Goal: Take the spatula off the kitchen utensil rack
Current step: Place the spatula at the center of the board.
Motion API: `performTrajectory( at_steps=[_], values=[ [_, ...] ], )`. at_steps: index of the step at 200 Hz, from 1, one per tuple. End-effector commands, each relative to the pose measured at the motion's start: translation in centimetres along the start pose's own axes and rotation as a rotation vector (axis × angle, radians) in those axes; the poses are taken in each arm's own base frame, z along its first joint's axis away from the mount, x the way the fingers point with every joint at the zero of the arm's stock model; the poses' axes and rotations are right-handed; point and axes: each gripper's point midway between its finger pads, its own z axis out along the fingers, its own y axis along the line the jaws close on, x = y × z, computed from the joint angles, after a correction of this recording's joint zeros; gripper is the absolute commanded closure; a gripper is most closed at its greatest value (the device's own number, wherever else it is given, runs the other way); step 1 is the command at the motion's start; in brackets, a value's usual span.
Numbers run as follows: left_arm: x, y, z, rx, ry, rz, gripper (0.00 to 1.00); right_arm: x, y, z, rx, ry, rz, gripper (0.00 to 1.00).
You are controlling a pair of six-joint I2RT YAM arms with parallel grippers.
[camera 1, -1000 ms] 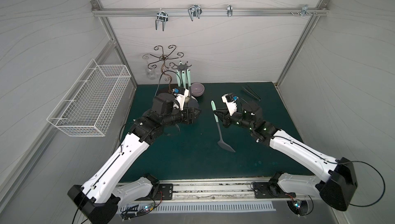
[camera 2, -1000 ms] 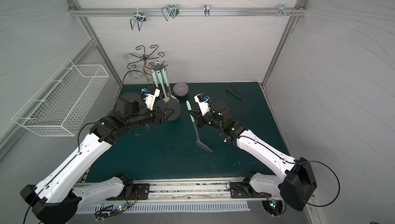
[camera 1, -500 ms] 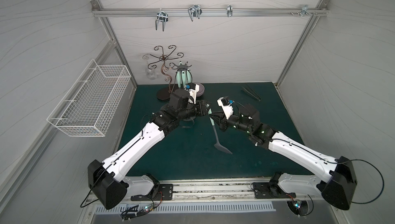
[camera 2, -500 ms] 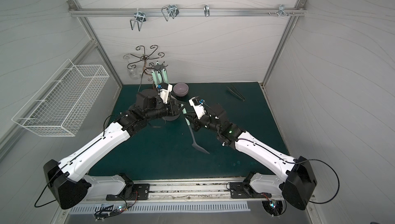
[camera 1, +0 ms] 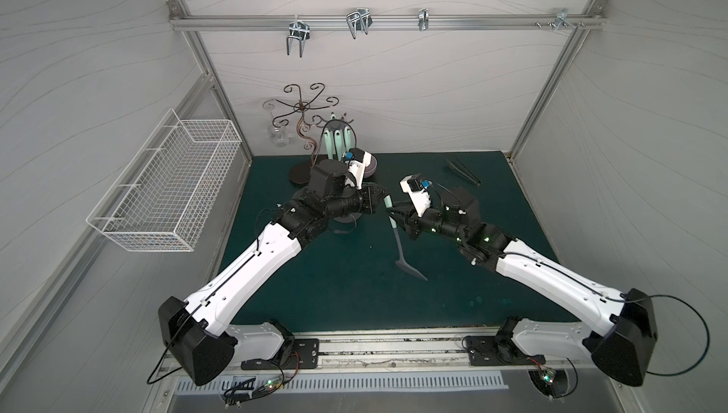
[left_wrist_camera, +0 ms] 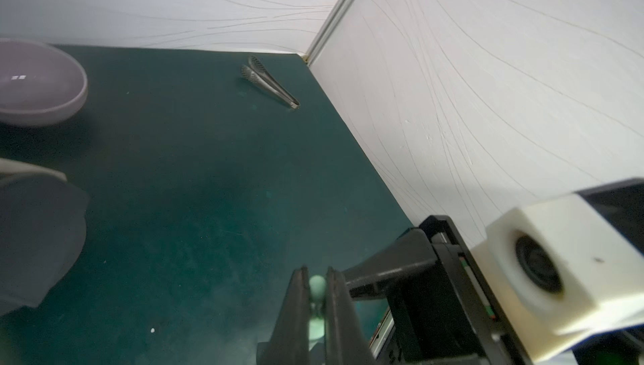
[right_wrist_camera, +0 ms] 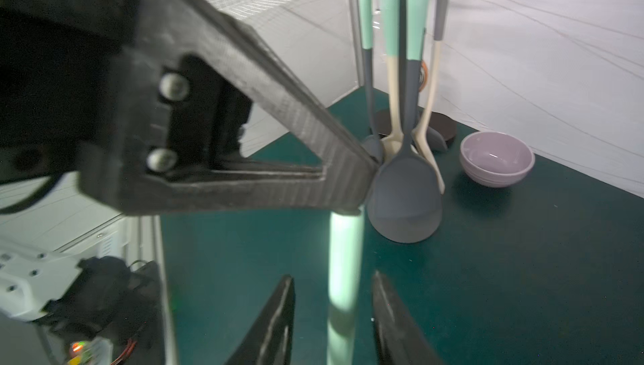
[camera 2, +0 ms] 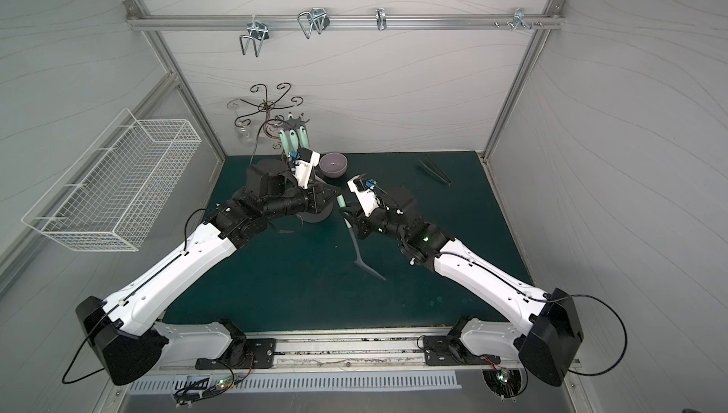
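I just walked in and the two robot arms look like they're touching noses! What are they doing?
They meet at one spatula, already off the kitchen utensil rack at the back, where other utensils hang. The left gripper is shut on the mint tip of its handle. The right gripper has its jaws open on either side of the handle, not squeezing it. It looks like a hand-over between the arms.

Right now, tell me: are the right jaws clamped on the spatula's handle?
No, the right jaws stand apart on either side of the spatula handle, with a gap showing beside it.
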Motion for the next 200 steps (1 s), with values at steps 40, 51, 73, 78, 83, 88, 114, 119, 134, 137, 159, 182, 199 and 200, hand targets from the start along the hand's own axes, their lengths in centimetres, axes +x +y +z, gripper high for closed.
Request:
performTrajectory(
  at_steps=[40, 51, 73, 78, 83, 88, 114, 119, 134, 137, 159, 182, 199, 200],
  values=[
    [-2.7, -2.9, -4.8, 0.359, 0.026, 0.178, 1.0, -3.6, 1.1, -6.6, -0.315, -0.028, 0.163, 0.36],
    [-2.6, -3.7, -5.5, 0.428, 0.047, 0.205, 1.0, -2.4, 1.5, -6.2, -0.359, 0.003, 0.172, 0.34],
    [-2.8, -5.4, -7.0, 0.566, 0.076, 0.223, 1.0, 0.4, 2.3, -5.0, -0.489, 0.103, 0.246, 0.43],
    [-2.9, -5.7, -7.2, 0.591, 0.082, 0.225, 1.0, 1.0, 2.5, -4.7, -0.528, 0.123, 0.264, 0.45],
    [-2.9, -6.1, -7.4, 0.614, 0.088, 0.226, 1.0, 1.5, 2.6, -4.4, -0.559, 0.144, 0.283, 0.46],
    [-2.9, -6.3, -7.5, 0.632, 0.093, 0.226, 1.0, 2.0, 2.7, -4.1, -0.583, 0.162, 0.301, 0.48],
    [-3.3, -6.8, -7.7, 0.685, 0.098, 0.216, 1.0, 3.5, 4.0, -2.9, -0.668, 0.225, 0.331, 0.51],
    [-3.3, -6.9, -7.7, 0.686, 0.097, 0.216, 1.0, 3.6, 4.4, -2.8, -0.679, 0.229, 0.325, 0.51],
    [-3.2, -6.7, -7.5, 0.683, 0.099, 0.211, 1.0, 3.7, 5.4, -2.7, -0.708, 0.236, 0.31, 0.49],
    [-3.2, -6.6, -7.4, 0.682, 0.099, 0.211, 1.0, 3.8, 5.5, -2.6, -0.711, 0.237, 0.31, 0.49],
    [-3.1, -6.3, -7.1, 0.677, 0.104, 0.205, 1.0, 4.0, 6.0, -2.8, -0.734, 0.244, 0.325, 0.47],
    [-3.0, -6.0, -6.8, 0.668, 0.11, 0.196, 1.0, 4.1, 6.1, -3.2, -0.728, 0.238, 0.324, 0.43],
    [-3.0, -5.6, -6.6, 0.658, 0.111, 0.188, 1.0, 3.8, 5.5, -3.6, -0.676, 0.21, 0.308, 0.41],
    [-3.0, -5.6, -6.5, 0.657, 0.11, 0.188, 1.0, 3.8, 5.4, -3.6, -0.671, 0.208, 0.307, 0.41]
  ],
)
